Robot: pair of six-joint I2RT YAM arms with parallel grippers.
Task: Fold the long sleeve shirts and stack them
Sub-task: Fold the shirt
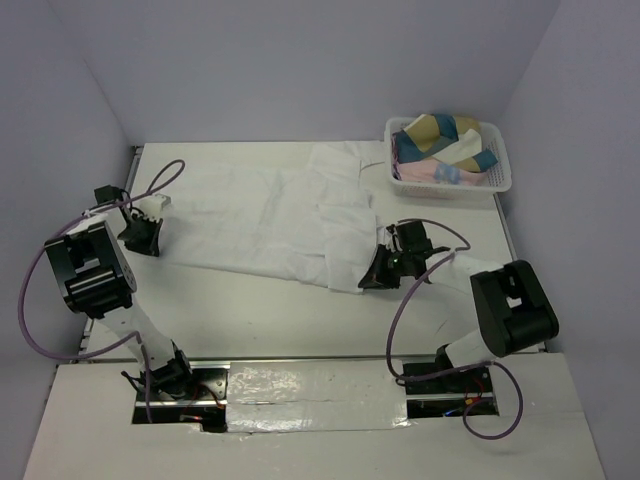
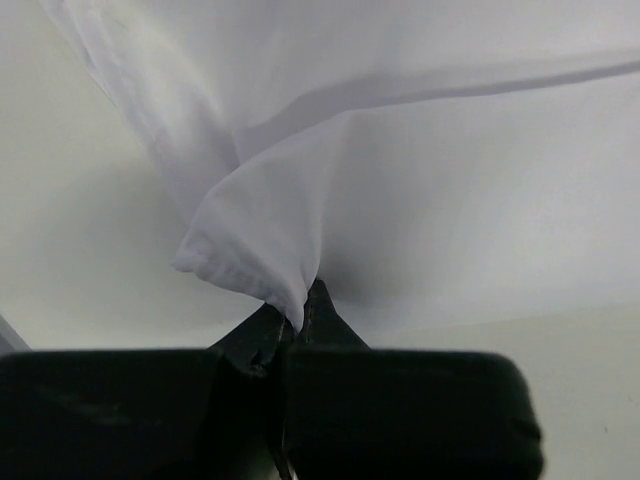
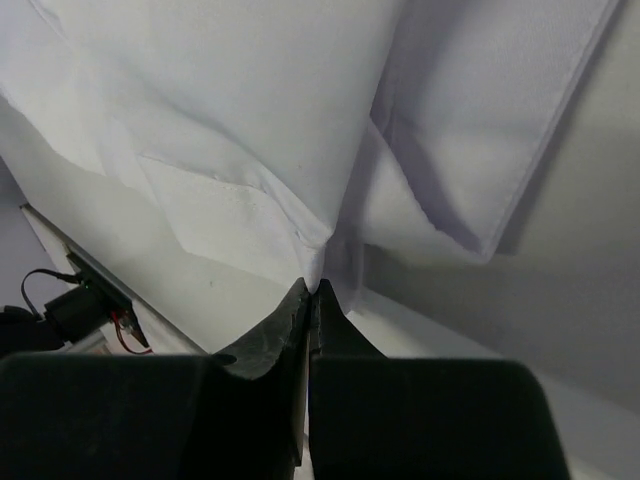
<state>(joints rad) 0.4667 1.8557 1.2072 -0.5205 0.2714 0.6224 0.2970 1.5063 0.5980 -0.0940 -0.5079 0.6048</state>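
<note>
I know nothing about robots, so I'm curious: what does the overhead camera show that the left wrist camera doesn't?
Overhead only: the whole white shirt spread on the table, the right gripper at its other end, and the basket at the far right. Left wrist only: a close-up of the left gripper pinched shut on a bunched fold. Both: the shirt and the left gripper.
</note>
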